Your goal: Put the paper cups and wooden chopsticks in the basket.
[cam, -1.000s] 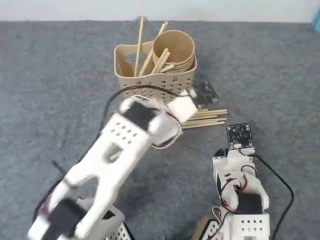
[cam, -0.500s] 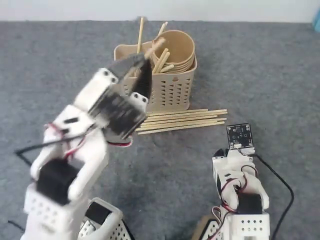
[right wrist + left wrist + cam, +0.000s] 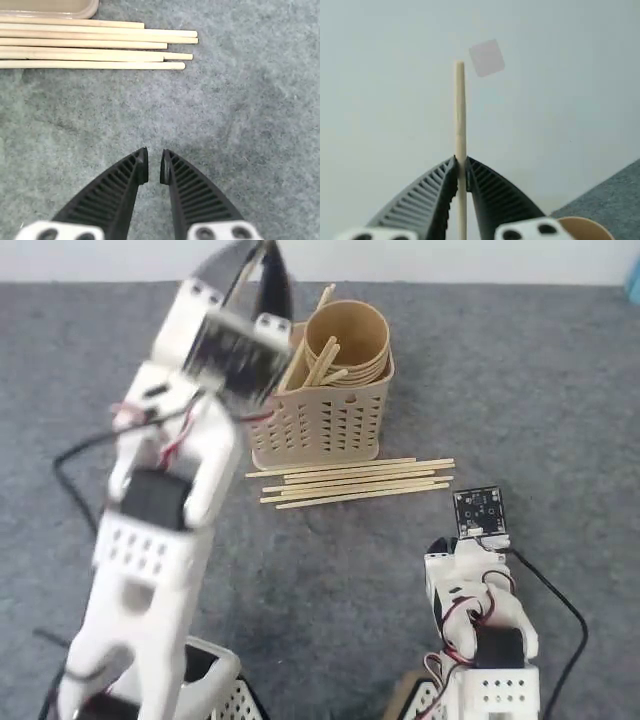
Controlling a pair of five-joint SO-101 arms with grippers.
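Note:
My left gripper (image 3: pixel 460 162) is shut on a wooden chopstick (image 3: pixel 460 110) that sticks straight out past its fingertips. In the high view this gripper (image 3: pixel 255 262) is raised above the left side of the beige basket (image 3: pixel 330 425). Stacked paper cups (image 3: pixel 348 332) stand in the basket with several chopsticks (image 3: pixel 318 358) leaning beside them. Several more chopsticks (image 3: pixel 350 480) lie side by side on the carpet in front of the basket, also seen as a row of chopsticks (image 3: pixel 100 47) ahead of my right gripper (image 3: pixel 153 167). That gripper is nearly shut, low over the carpet, holding nothing.
Grey carpet (image 3: pixel 520 390) covers the table. The right arm (image 3: pixel 478 615) sits folded at the near right, its cable trailing to the right. The left arm's base and cable take up the near left. A pale wall runs along the far edge.
The left arm has swung up from the chopstick pile on the carpet, carrying one chopstick, and now holds it high over the basket's left side. The right arm has not moved.

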